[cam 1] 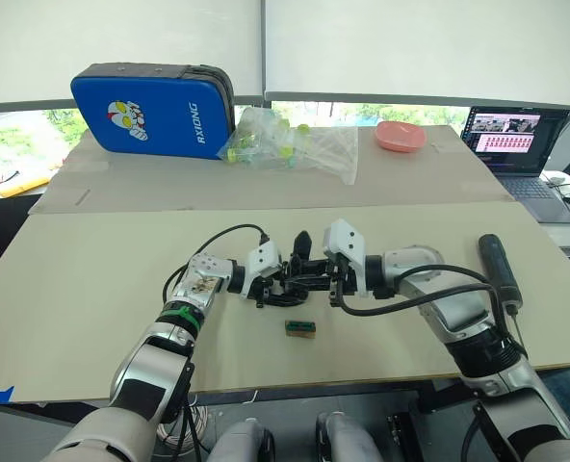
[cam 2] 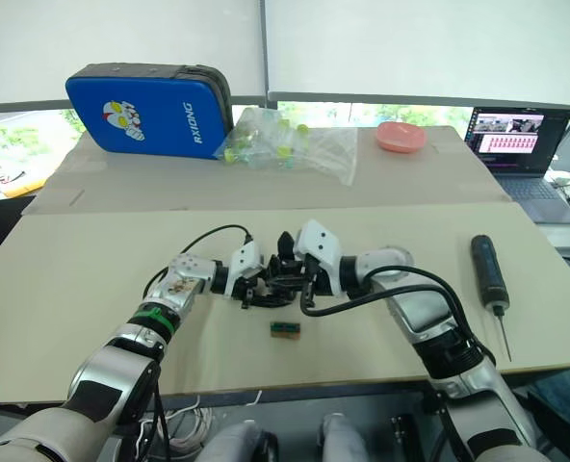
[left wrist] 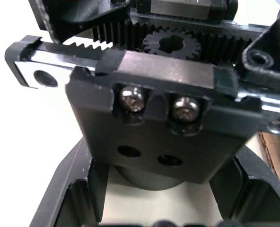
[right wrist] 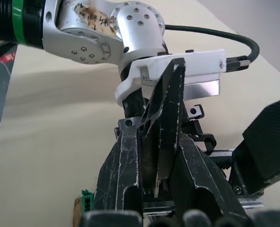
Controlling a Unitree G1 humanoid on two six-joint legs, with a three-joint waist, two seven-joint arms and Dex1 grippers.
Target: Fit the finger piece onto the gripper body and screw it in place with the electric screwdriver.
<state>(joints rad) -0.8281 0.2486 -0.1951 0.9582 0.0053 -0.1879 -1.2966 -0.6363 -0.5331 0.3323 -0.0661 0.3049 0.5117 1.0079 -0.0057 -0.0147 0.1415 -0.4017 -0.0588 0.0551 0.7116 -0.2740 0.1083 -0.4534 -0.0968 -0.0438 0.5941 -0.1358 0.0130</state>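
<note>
Black finger piece point(right wrist: 164, 118), pinched by the right gripper point(right wrist: 159, 156), is best seated squarely on the gripper body point(left wrist: 163, 127), clamped in the left gripper point(cam 1: 269, 282).

The small chunky black gripper body point(cam 1: 299, 274) is being largely covered in the head views by the left gripper point(cam 1: 271, 286) and the right gripper point(cam 1: 325, 280), so its outline cannot be made out there. In the left wrist view its toothed rack and block point(left wrist: 163, 118) are being cut off by the frame edges. The tiny green-and-brown rectangular block point(right wrist: 83, 204) is being half hidden behind a black finger.
</note>
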